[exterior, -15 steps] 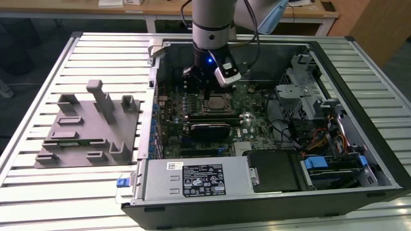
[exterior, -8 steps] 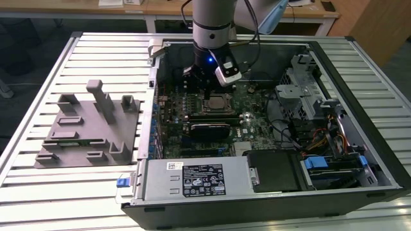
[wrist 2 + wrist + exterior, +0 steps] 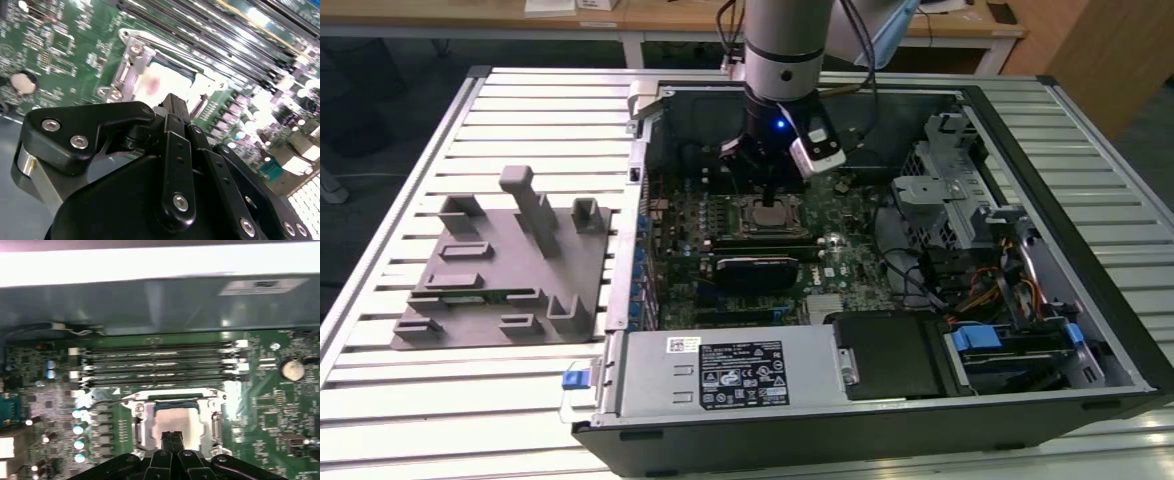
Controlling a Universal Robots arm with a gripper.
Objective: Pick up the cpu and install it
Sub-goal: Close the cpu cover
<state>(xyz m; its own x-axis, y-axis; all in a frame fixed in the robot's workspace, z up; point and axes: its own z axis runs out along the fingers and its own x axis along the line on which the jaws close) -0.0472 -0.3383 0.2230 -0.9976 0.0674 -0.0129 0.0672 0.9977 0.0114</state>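
On the exterior view's left, a gray fixture (image 3: 507, 270) sits on the desk (image 3: 400, 410). Right of it, inside the open case (image 3: 854, 440), my claw (image 3: 767, 192) hangs straight over the socket (image 3: 141, 422). The cpu (image 3: 175, 420) lies flat in that socket, directly beneath the closed fingertips (image 3: 167, 440), which grip nothing. I cannot tell whether they touch its top. The cpu looks square, its silver lid washed pale by glare, and its edges run parallel to the memory slots (image 3: 160, 365) beyond.
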